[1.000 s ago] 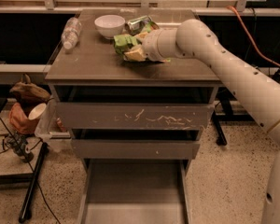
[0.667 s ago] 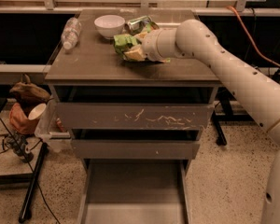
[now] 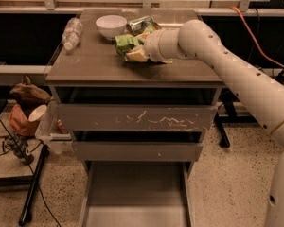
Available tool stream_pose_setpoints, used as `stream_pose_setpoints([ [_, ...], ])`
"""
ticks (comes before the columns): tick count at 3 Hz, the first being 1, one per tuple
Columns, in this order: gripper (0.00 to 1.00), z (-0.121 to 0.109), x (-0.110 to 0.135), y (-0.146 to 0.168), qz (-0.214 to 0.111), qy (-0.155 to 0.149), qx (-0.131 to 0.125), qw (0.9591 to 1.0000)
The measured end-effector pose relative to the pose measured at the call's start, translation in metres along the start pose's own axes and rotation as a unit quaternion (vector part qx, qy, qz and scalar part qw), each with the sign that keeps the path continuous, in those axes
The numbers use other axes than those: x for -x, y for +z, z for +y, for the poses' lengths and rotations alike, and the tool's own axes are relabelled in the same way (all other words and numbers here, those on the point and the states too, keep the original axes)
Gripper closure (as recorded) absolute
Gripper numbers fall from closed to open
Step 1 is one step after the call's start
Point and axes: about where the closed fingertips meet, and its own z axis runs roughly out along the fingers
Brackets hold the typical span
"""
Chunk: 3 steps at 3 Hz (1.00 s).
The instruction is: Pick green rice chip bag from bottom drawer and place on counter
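We read no words or numbers here. The green rice chip bag (image 3: pixel 126 43), right at our gripper (image 3: pixel 140 50) on the counter (image 3: pixel 94 65), shows us mostly green foil, with no legible logo.

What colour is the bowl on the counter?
White, seen in the camera view. The bowl sits near the gripper, which is at the green rice chip bag.

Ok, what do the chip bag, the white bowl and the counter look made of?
Green rice chip bag: thin foil-like film, crinkled and shiny. White bowl: smooth, likely ceramic or plastic. Counter: glossy grey-brown, maybe laminate, lightly scratched. The gripper is at the bag, over the counter.
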Motion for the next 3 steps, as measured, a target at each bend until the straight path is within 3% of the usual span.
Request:
stream_pose_setpoints([
  [1, 0.12, 0.0, 0.0, 0.0001, 0.0, 0.0, 0.0, 1.0],
  [2, 0.0, 0.0001, 0.0, 0.0001, 0.0, 0.0, 0.0, 1.0],
  [3, 0.0, 0.0001, 0.0, 0.0001, 0.0, 0.0, 0.0, 1.0],
])
